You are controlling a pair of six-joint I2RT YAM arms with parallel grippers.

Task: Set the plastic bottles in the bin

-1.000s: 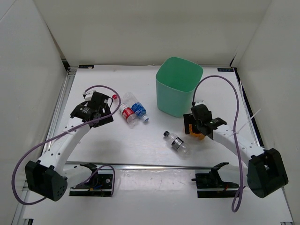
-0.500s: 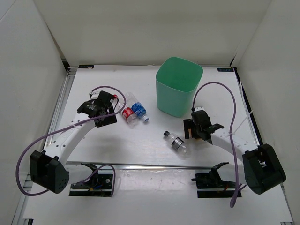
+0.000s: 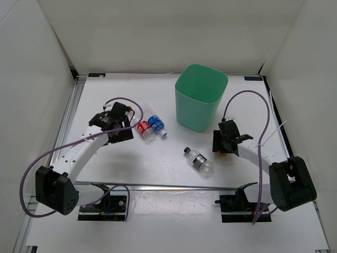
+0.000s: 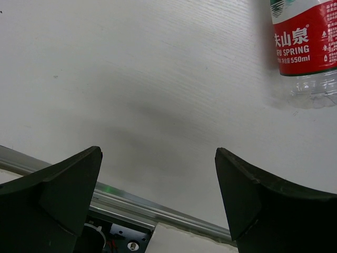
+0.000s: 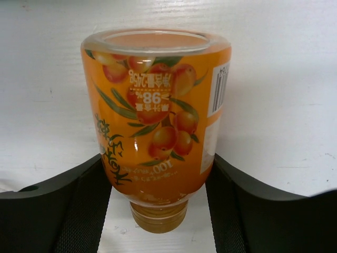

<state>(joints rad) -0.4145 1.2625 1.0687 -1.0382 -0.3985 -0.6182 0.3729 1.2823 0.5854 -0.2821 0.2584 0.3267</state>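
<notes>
The orange bottle (image 5: 155,116) lies on the table with its base toward the wrist camera, and my right gripper (image 5: 158,176) is shut on it, both fingers (image 5: 79,203) pressed to its sides. From above only a sliver of orange (image 3: 225,154) shows under that gripper (image 3: 224,146). The red-label bottle (image 3: 143,129) and the blue-label bottle (image 3: 156,123) lie side by side, left of the mint-green bin (image 3: 194,113). My left gripper (image 3: 128,120) hangs open just left of them, with the red-label bottle (image 4: 303,42) beyond its fingertips (image 4: 158,179). A dark-label bottle (image 3: 199,161) lies mid-table.
White walls enclose the table on three sides. A metal rail (image 3: 158,185) runs along the near edge, with two black fixtures (image 3: 108,203) below it. Purple cables (image 3: 258,105) loop over each arm.
My right gripper has come down around the orange bottle and closed on it. My left arm has shifted slightly right toward the red-label bottle, still open.
</notes>
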